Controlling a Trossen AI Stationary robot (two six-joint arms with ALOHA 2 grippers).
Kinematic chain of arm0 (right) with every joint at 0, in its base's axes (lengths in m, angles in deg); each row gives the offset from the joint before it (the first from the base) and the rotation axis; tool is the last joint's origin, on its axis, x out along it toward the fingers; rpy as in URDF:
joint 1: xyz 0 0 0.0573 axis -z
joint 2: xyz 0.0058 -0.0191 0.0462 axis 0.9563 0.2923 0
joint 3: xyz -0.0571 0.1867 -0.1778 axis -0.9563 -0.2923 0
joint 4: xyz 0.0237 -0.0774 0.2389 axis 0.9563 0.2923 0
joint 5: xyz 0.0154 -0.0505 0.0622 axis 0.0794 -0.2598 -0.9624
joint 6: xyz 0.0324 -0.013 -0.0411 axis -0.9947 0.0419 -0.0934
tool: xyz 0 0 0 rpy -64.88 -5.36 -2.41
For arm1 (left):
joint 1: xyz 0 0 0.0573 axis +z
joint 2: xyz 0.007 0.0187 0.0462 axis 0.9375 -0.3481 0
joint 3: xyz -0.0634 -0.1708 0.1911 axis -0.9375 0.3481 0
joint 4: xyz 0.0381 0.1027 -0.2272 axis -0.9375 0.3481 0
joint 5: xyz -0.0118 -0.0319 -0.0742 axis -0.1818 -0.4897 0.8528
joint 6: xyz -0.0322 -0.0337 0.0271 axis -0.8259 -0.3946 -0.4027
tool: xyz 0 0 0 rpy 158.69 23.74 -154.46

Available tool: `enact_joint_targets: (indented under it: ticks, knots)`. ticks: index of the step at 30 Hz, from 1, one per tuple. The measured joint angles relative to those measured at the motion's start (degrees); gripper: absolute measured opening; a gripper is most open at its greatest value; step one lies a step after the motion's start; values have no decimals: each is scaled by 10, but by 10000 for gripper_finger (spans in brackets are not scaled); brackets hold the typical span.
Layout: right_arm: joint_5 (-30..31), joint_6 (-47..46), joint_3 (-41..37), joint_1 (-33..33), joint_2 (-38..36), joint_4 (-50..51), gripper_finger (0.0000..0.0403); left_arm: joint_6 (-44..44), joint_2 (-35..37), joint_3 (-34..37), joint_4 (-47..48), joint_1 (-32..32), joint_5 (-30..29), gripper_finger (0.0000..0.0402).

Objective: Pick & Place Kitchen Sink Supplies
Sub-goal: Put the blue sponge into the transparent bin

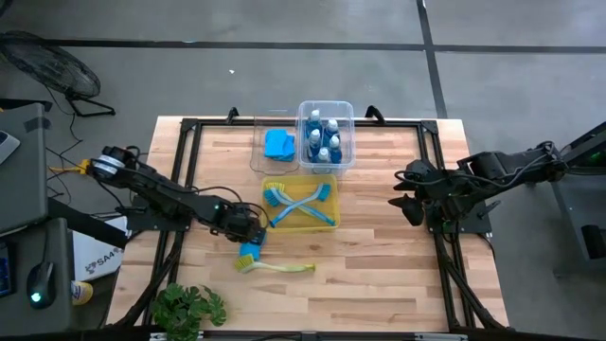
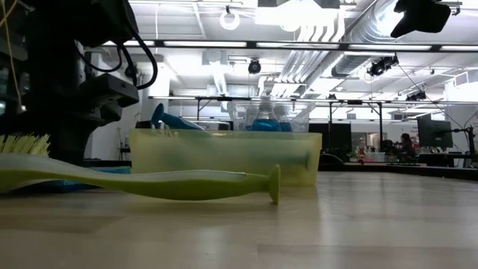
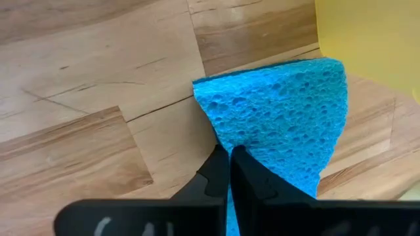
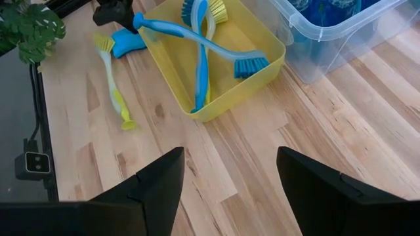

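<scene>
You've got a butcher-block wooden table (image 1: 379, 284) sitting on a grey concrete floor (image 1: 284, 57) with dark seams running across it. A black fan (image 1: 52, 66) lies off past the far left corner. Looking level across the tabletop, the room behind is a big open workshop: white ceiling ducts (image 2: 328, 33), strip lights (image 2: 299, 48), and monitors (image 2: 433, 133) way off to the right.
</scene>
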Motion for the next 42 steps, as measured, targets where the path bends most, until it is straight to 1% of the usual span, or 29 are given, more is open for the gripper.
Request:
enact_joint_targets:
  ticks: [3, 10, 13, 20, 25, 30, 38, 42]
  knots:
    - [0, 1, 0, 0, 0, 0, 236, 0, -1, -12, 21, 0, 2, 1]
    - [0, 10, 0, 0, 0, 0, 236, 2, 5, -52, 132, 0, 16, 0]
    - [0, 10, 0, 0, 0, 0, 236, 3, 15, -67, 176, 0, 16, 0]
    - [-1, 10, 0, 0, 0, 0, 236, 2, 50, -93, 237, 0, 5, 0]
    - [-7, 25, 0, 0, 0, 0, 236, 2, 68, -109, 266, 0, 1, 0]
    - [-6, 32, 0, 0, -9, 0, 236, -2, 84, -115, 269, 0, -13, 0]
    - [-5, 29, 0, 0, -27, 0, 236, 13, 85, -116, 269, 0, -17, 0]
    - [-5, 29, 0, 0, -31, -5, 236, 13, 85, -116, 287, 0, -27, 0]
